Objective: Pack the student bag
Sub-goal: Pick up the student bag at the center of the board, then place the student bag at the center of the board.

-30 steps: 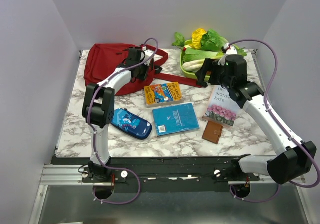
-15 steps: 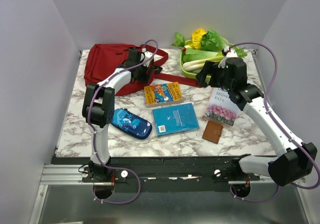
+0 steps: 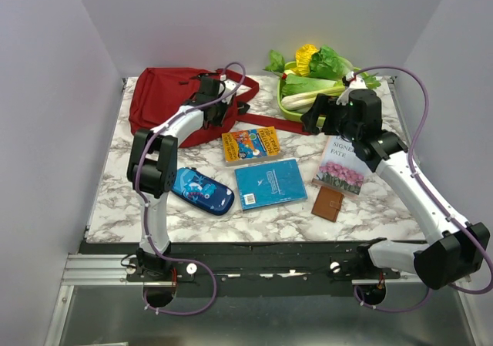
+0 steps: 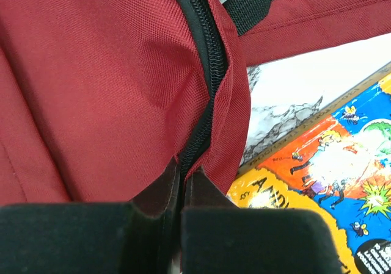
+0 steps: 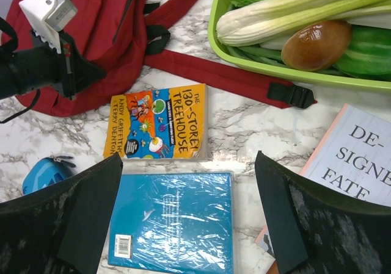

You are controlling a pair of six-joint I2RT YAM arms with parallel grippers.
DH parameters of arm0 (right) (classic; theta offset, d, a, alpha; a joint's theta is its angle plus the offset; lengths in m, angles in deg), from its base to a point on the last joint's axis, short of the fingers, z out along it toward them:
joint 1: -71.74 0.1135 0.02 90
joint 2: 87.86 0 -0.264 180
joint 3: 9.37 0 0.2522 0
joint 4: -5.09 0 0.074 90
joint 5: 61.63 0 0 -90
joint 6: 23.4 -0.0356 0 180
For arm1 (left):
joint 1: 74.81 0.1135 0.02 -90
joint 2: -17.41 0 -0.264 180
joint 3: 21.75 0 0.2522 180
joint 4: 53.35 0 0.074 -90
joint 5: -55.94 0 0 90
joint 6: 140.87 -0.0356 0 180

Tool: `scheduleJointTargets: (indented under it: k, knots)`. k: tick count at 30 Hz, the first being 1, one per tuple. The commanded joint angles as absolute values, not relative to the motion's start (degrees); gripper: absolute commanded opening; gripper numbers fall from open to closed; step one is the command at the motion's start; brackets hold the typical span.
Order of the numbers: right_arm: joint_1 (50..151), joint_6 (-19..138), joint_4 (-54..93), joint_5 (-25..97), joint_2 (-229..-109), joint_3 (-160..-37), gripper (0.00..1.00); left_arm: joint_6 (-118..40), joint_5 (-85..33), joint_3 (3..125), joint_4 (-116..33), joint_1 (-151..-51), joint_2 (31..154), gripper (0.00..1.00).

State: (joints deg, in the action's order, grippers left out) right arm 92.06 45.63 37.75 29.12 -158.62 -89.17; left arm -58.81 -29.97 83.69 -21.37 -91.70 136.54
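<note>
The table in front of me has a rectangular white top veined with grey, like marble. A black strip runs along its near edge, and just below that lies a silvery aluminium rail with long slots. Beneath the rail I see a dull grey metal surface, lower than the tabletop. Three plain walls close the table in: the back wall, the left wall and the right wall, all a pale lavender grey and meeting at the far corners. The light is soft and even, with only faint shadows falling on the marble pattern.
</note>
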Motion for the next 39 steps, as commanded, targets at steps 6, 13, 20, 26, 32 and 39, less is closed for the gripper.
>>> scheduleJointTargets:
  k: [6,13,20,26,32,39]
  knots:
    - [92.57,45.86,36.43,30.83,-156.76,-88.53,0.97,-55.71,-32.31,88.78,-17.01,-87.47,120.53,0.0]
    - [92.39,46.3,36.87,31.09,-156.24,-88.0,0.96,-57.63,-32.05,87.02,-11.74,-87.12,108.3,0.0]
    - [92.48,45.86,38.97,32.67,-156.23,-87.73,0.95,-60.45,-31.87,75.44,-7.07,-87.12,96.26,0.0]
    - [92.66,44.46,39.86,36.36,-157.73,-86.16,0.94,-62.12,-30.82,66.3,-4.7,-87.29,87.47,0.0]
    - [97.66,43.14,40.3,34.44,-161.41,-85.27,0.92,-61.68,-27.39,61.72,0.49,-92.65,83.33,0.0]
    - [101.62,41.12,40.39,34.08,-166.08,-86.76,0.91,-57.03,-20.54,58.72,2.33,-101.78,80.51,0.05]
